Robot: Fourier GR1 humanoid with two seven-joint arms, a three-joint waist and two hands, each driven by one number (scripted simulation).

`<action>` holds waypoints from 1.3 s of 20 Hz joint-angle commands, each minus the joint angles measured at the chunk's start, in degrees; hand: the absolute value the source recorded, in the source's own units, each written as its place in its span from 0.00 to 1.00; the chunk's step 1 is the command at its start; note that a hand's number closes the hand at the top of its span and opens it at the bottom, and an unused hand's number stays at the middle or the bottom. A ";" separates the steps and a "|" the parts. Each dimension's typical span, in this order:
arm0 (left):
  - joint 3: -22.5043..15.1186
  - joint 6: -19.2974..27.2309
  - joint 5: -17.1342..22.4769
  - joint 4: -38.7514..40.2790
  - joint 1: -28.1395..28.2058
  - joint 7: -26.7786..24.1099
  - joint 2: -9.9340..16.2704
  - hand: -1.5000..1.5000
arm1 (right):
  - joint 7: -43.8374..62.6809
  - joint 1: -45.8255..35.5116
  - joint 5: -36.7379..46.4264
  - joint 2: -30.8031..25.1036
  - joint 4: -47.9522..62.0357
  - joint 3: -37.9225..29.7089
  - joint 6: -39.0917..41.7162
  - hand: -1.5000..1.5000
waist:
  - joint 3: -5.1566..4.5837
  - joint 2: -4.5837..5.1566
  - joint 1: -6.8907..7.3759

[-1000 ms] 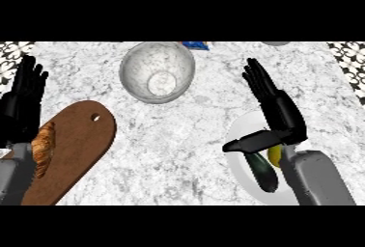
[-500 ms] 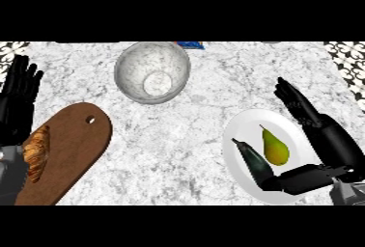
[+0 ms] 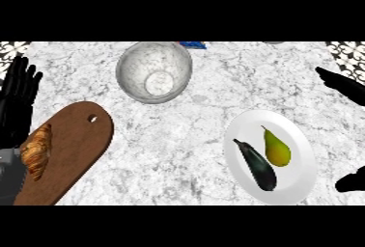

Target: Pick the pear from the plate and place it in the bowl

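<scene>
A yellow-green pear [image 3: 276,149] lies on the white plate [image 3: 299,144] at the right, beside a dark eggplant [image 3: 255,165]. The marbled grey bowl [image 3: 155,71] stands at the upper middle of the counter. My right hand [image 3: 345,85] shows only at the right edge, its fingers straight above the plate's far side and its thumb [image 3: 352,181] low by the plate's near side; it touches nothing. My left hand [image 3: 19,99] rests open at the left edge, fingers up.
A brown wooden cutting board [image 3: 71,149] lies at the lower left with a croissant [image 3: 37,150] on its left part. A small blue object [image 3: 192,44] sits behind the bowl at the counter's far edge.
My right hand has swung rightward off the plate toward the view's edge, uncovering the pear and eggplant. The view has shifted slightly. My left hand stays put.
</scene>
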 commanded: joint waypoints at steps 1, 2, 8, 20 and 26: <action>-0.05 0.26 -0.16 -0.60 -0.15 0.41 -0.55 0.50 | 6.12 -2.11 -5.75 -8.65 0.52 -0.57 11.03 0.00 | 0.00 0.00 0.02; -0.90 0.56 -0.85 -0.51 -0.27 -0.39 -1.48 0.50 | 5.76 -4.81 -6.95 -10.08 3.47 -0.17 14.12 0.00 | 0.01 0.22 0.67; -0.17 -0.03 -0.40 -3.26 -1.19 2.83 -1.15 0.50 | 4.35 -7.25 -3.72 -10.11 6.95 3.48 23.10 0.00 | 0.10 0.13 0.72; 4.85 -4.84 -0.67 1.09 -1.10 1.89 -0.15 0.50 | 0.42 -4.02 14.39 3.55 10.58 6.92 24.45 0.00 | 0.12 0.14 0.13; 3.04 -2.48 -4.01 -1.30 -0.79 0.98 -4.30 0.50 | -2.28 -9.15 21.66 9.72 21.08 7.01 23.95 0.00 | 0.13 0.23 0.52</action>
